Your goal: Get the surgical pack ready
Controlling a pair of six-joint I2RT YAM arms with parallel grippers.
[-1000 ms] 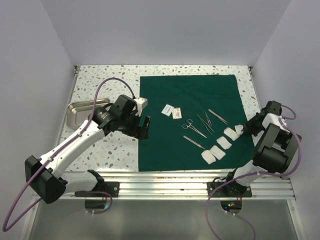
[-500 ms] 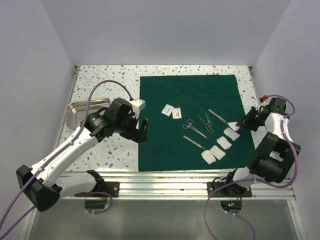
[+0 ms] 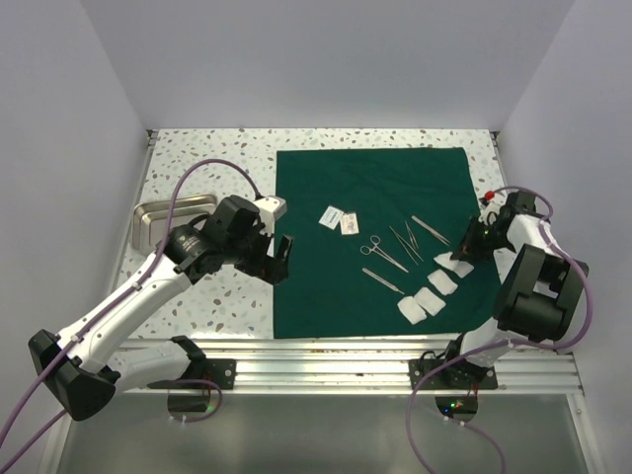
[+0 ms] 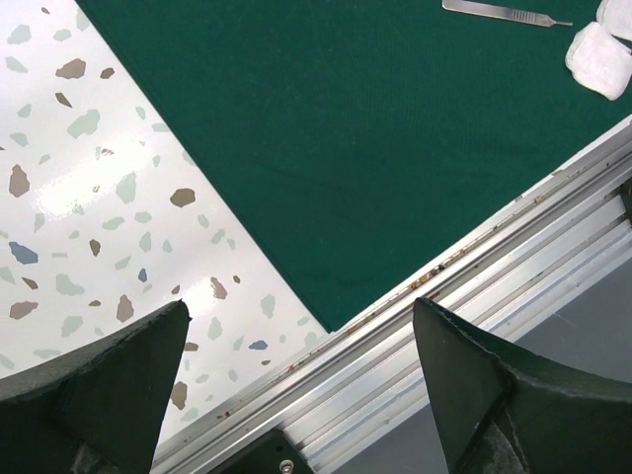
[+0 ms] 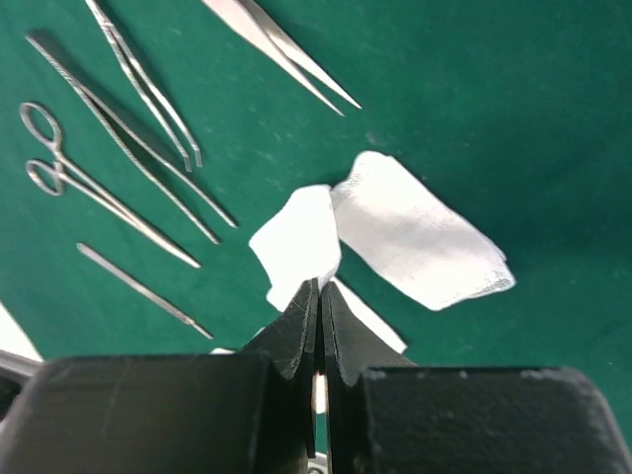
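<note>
Green matte fabric drape [image 3: 375, 188] is spread flat on the speckled desk [image 3: 197, 168]. Its left edge runs near-to-far just beside my left fingers [image 3: 280, 257], which are wide open. My right fingers [image 5: 319, 284] are pressed together by a white gauze square [image 5: 296, 237], so I'd say left's the nearer one for that edge.

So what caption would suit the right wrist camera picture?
Right claw, shut, at white gauze squares on the green drape, steel forceps alongside.
</note>
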